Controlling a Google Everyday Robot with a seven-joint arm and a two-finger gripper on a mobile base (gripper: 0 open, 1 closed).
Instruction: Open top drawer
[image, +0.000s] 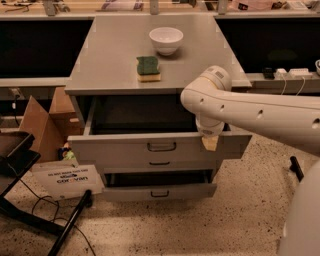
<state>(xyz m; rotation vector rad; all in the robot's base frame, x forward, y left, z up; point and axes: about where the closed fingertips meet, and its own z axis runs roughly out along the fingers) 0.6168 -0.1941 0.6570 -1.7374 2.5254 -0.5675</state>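
The top drawer (120, 148) is the widest grey drawer of the cabinet. It stands pulled out, showing a dark grey inside (140, 117). Its small dark bar handle (161, 146) is at the centre of the front panel. My gripper (210, 142) hangs from the white arm (260, 117), which reaches in from the right. It sits at the drawer's front panel, right of the handle, its tan tip over the panel's upper edge. It holds nothing that I can see.
Two shorter drawers lie below: the middle one (159, 163) is shut, the bottom one (160, 192) is slightly out. On the cabinet top (110, 60) are a white bowl (166, 39) and a green sponge (148, 67). A cardboard box (37, 122), a sign (67, 180) and a black stand (20, 160) are at left.
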